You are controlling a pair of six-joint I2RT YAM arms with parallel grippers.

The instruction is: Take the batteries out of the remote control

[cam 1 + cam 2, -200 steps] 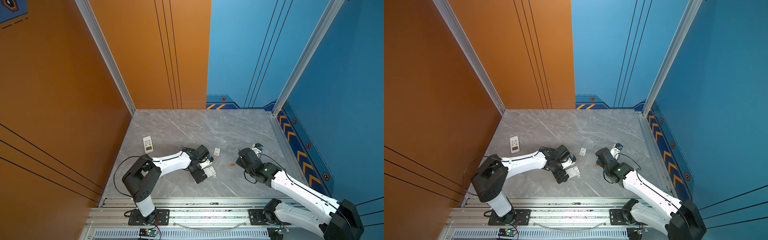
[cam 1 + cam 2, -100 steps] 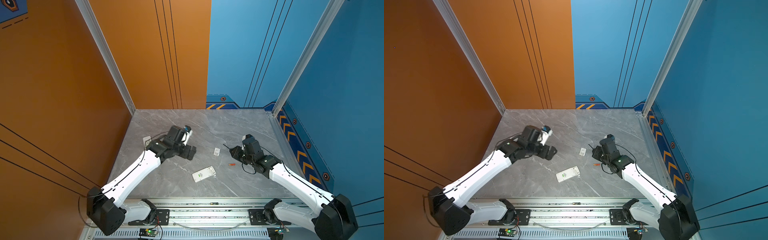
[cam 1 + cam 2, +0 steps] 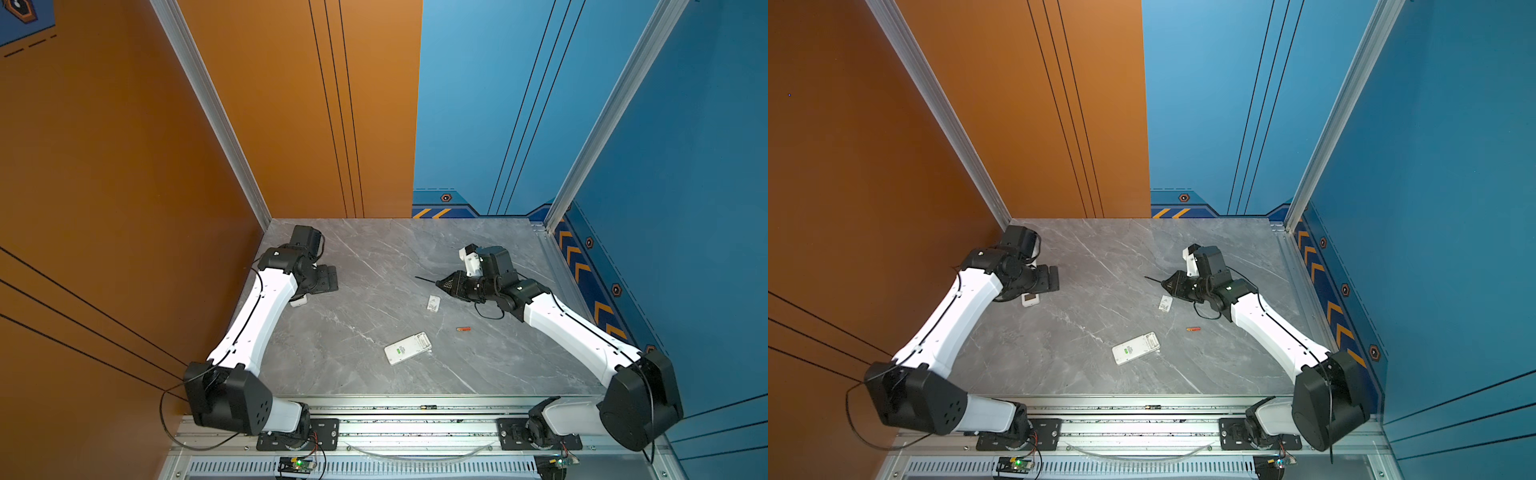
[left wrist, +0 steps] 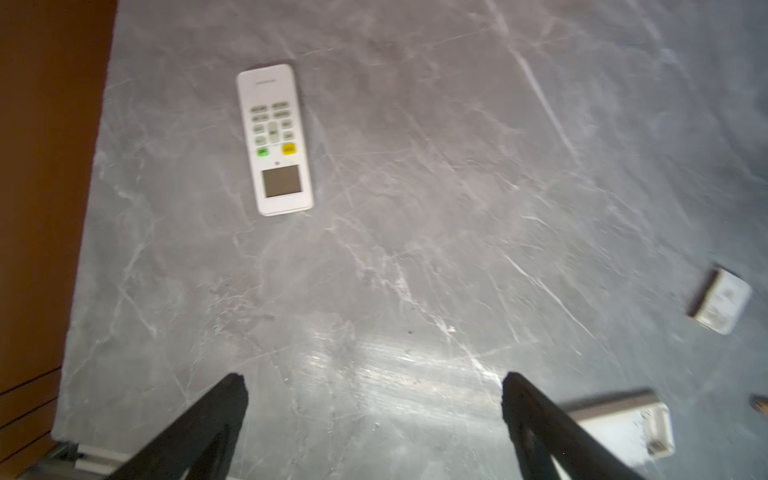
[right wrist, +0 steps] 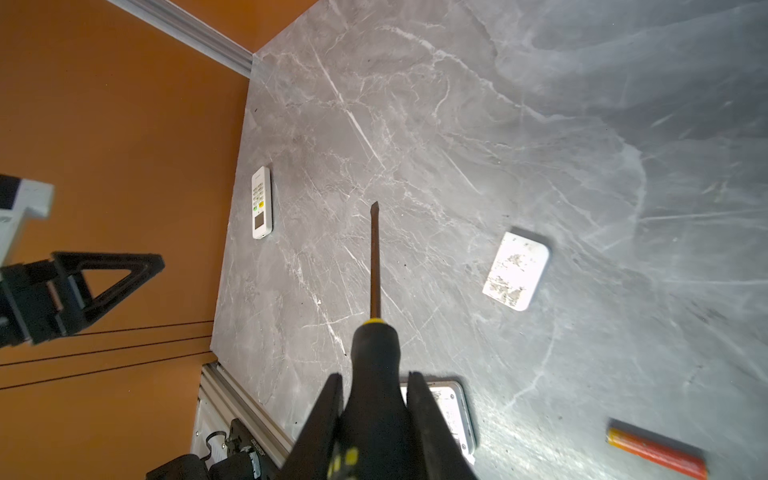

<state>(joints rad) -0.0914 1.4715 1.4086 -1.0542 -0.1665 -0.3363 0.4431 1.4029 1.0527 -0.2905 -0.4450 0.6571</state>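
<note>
by the worktop's left edge the left gripper hangs wide open near a face-up remote. mid-front lies a second remote, back up. right of it is the orange-red battery: looks light, slick, likely to roll, so pinch its middle; bare stone all round. the right gripper is clamped on a screwdriver.

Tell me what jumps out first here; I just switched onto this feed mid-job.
The right gripper is shut on a black-and-yellow screwdriver, blade pointing toward mid-table. An orange-red battery lies loose on the marble table near that arm, with a small white cover and a white remote close by. The left gripper hangs open near a second remote, face up, by the orange wall.
</note>
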